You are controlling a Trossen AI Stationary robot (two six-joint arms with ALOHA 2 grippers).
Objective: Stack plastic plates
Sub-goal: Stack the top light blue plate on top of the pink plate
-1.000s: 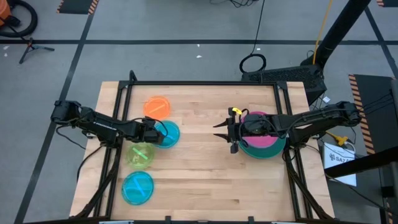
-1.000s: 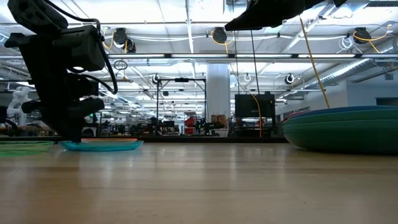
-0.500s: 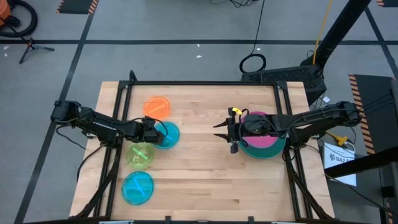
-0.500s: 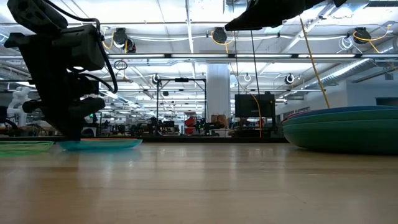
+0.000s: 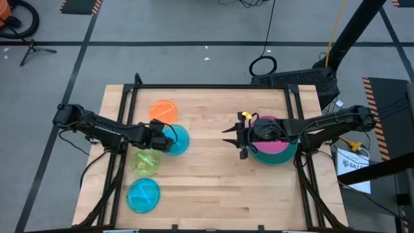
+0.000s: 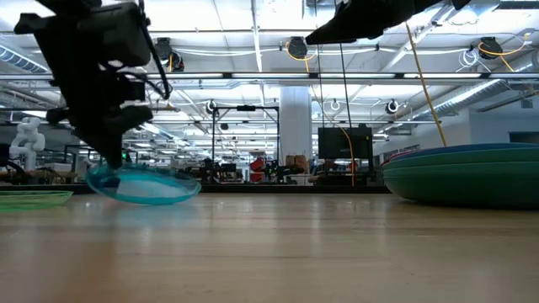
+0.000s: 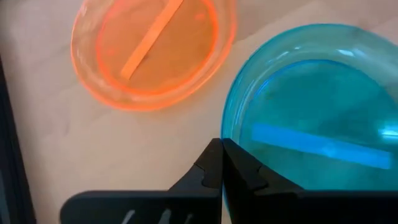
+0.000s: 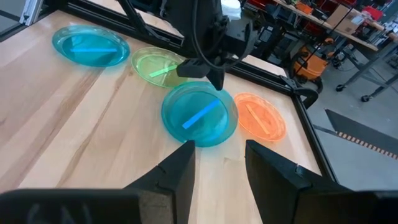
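Left arm lifting a small cyan plate by its rim

The left gripper (image 5: 163,137) is clamped on the edge of the cyan plate (image 5: 174,140), which now tilts up with its opposite edge still at the table (image 5: 207,181); half a second ago it lay flat. Orange plate (image 5: 163,111), lime plate (image 5: 146,161) and second cyan plate (image 5: 143,195) lie nearby. The right gripper (image 5: 231,137), fingers apart, hovers beside the plate stack (image 5: 278,150), unmoved
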